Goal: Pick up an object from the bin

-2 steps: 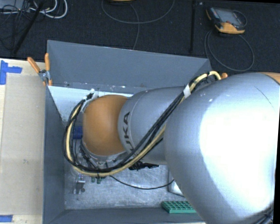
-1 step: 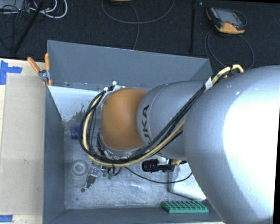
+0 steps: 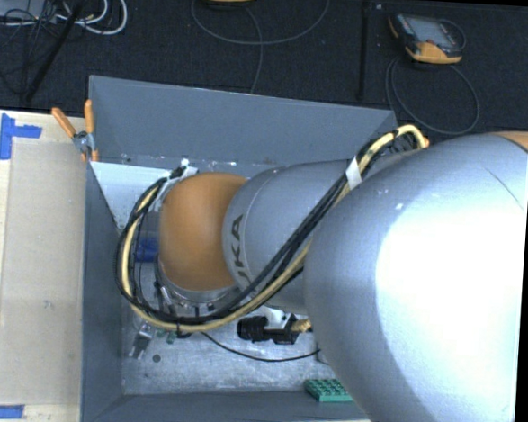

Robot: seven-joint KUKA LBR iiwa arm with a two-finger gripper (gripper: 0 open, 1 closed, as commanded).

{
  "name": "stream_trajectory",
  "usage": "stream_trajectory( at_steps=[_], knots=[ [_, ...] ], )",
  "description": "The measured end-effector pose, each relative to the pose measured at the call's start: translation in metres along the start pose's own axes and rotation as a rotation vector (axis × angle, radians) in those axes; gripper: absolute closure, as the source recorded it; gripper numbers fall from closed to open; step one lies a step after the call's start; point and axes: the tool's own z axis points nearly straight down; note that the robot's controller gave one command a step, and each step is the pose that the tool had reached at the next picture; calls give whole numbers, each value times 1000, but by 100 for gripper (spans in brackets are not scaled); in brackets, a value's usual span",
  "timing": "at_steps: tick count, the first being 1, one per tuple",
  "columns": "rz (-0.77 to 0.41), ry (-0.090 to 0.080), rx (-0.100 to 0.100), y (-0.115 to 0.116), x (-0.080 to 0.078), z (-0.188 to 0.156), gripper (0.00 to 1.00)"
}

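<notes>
The grey metal bin (image 3: pixel 102 330) is seen across the middle of the frame. Much of its floor is covered by the silver arm (image 3: pixel 421 289), which reaches in from the right. The arm's wrist, capped by an orange cover (image 3: pixel 195 228), is placed over the left half of the bin. Black and yellow cables (image 3: pixel 132 241) are looped round the cover's left and lower sides.

The claw (image 3: pixel 150 335) is glimpsed only as a bit of grey metal below the cover, low in the bin's lower-left part. How far it is opened cannot be told, and nothing can be seen held in it. What lies directly beneath it cannot be made out.

A small black object (image 3: pixel 257 329) with a pale part at its right end is found on the floor just right of the wrist, at the frame's lower middle. A flat green gridded piece (image 3: pixel 328 390) is seen farther to the lower right, near the front wall and beside the arm's edge. A blue thing (image 3: pixel 146 250) is partly hidden behind the cables, left of the cover.
</notes>
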Motion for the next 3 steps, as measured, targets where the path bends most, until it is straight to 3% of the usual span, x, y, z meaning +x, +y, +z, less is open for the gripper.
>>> stream_trajectory(
  at_steps=[1,2,3],
  knots=[
    [163,0,-2,-23,-33,28,0],
    [-167,-2,0,3,8,29,0],
    [-163,0,-2,3,8,27,100]
  ],
)
